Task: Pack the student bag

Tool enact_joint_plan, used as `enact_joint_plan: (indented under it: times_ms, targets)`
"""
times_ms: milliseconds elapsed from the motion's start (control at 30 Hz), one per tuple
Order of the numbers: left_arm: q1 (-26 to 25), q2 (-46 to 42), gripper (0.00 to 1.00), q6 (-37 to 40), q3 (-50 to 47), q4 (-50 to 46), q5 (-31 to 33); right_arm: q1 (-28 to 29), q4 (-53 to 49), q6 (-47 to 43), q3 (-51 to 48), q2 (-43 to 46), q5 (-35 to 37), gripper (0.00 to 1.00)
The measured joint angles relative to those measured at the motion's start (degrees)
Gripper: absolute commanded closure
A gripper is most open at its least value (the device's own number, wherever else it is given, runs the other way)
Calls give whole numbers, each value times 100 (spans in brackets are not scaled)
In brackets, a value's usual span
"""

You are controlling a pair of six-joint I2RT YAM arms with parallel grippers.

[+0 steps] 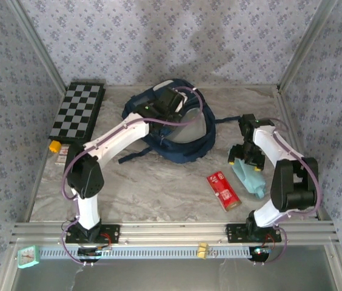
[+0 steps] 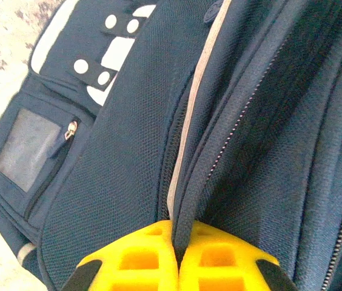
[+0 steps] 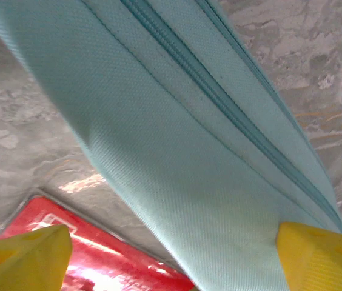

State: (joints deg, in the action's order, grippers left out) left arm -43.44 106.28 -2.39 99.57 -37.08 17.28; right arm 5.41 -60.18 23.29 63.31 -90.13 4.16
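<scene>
Closest to the left wrist camera, the left gripper (image 2: 177, 242) has its two yellow fingers (image 2: 137, 260) pressed together. They pinch a fold of navy fabric and pale piping beside a zip line on the student bag (image 2: 116, 157). Beyond that fold the bag's front panel shows white patches with snap dots. Lower on its side there is a small clear window pocket (image 2: 25, 145) with a metal zip pull at its corner.

From above, the student bag (image 1: 189, 142) lies at the back middle of the marble-patterned tabletop (image 1: 153, 188), with its dark straps trailing out to both sides. The left gripper (image 1: 170, 100) sits on its upper part, at the end of the white left arm reaching in from the near left.

The right gripper (image 1: 248, 159) is to the right of the bag, low over a teal zip pouch (image 1: 250, 180) that lies flat near the right edge. In the right wrist view its jaws stand wide apart, one finger on each side of the teal zip pouch (image 3: 177, 139). The right-hand finger is up against the pouch's edge, and the other is clear of it, above a red packet (image 3: 110, 260).

That red packet (image 1: 224, 190) lies just left of the pouch, with a gap of tabletop between them. A chessboard (image 1: 78, 110) rests at the far left, well apart from the bag.
</scene>
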Motion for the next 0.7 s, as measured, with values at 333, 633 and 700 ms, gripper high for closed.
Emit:
enact_joint_plan:
  times_ms: [333,633,700]
  targets:
    - [107,-702,100,-203,-730,46,-348,-2,72,-142,28,-385,315,67]
    - [146,-848,100,-317,-975,127,-621,-160,170,-343,129,-428,249,100]
    - [146,-868,100,-332,-1012,138,-643,-168,186,-352,181,-428,249,100]
